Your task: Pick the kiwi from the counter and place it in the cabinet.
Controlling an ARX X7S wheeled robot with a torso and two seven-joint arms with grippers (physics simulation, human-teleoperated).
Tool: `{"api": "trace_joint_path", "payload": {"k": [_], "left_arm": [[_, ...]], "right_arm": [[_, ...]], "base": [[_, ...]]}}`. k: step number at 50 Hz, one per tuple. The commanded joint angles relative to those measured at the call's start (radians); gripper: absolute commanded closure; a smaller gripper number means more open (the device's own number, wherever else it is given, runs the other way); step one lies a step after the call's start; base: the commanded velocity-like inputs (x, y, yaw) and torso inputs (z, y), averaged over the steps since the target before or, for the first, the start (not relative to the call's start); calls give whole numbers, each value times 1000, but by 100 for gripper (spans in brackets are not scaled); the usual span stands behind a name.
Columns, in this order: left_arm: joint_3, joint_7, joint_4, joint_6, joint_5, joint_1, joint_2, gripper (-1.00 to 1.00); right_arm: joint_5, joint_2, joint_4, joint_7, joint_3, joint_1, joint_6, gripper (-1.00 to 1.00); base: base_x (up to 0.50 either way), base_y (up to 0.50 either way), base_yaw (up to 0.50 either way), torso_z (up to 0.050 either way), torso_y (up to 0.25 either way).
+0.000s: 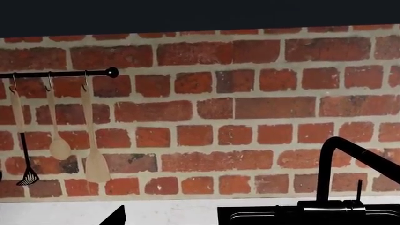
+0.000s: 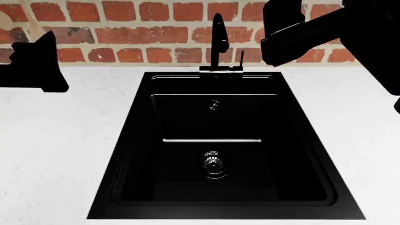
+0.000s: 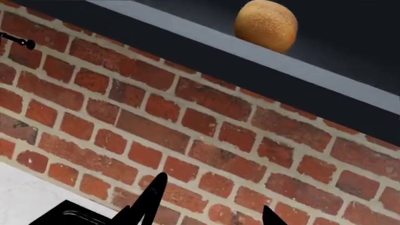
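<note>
The kiwi [image 3: 265, 24], tan-brown and egg-shaped, rests on the grey shelf edge [image 3: 325, 75] of the dark cabinet above the brick wall, seen only in the right wrist view. My right gripper [image 3: 212, 213] is open and empty, its fingertips [image 3: 153, 197] well short of the kiwi and not touching it. In the head view the right arm [image 2: 300, 28] is raised at the upper right and the kiwi is out of view. My left gripper [image 2: 31, 65] hovers over the white counter [image 2: 56, 140] at the left, empty; one fingertip [image 1: 115, 216] shows, set wide.
A black sink [image 2: 218, 140] is set into the counter, with a black faucet [image 2: 218, 42] behind it. A brick wall [image 2: 156, 28] backs the counter. A black rail [image 1: 62, 73] on the wall holds hanging wooden spoons [image 1: 93, 136] and a small black spatula.
</note>
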Motion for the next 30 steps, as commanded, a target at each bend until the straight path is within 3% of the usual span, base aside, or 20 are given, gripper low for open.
{"api": "trace_joint_path", "payload": {"k": [1,30], "left_arm": [[13,2,-5,-2,2,-13,-1,-100],[70,20,16,-30,3,-52,2,-100]], "right_arm": [[12,24,-30,11,-1,-51,-17,-100],[-115,8,-66,-88,6,-197,-65,-100]], "base": [[0,0,0,0,0],[0,0,0,0,0]]}}
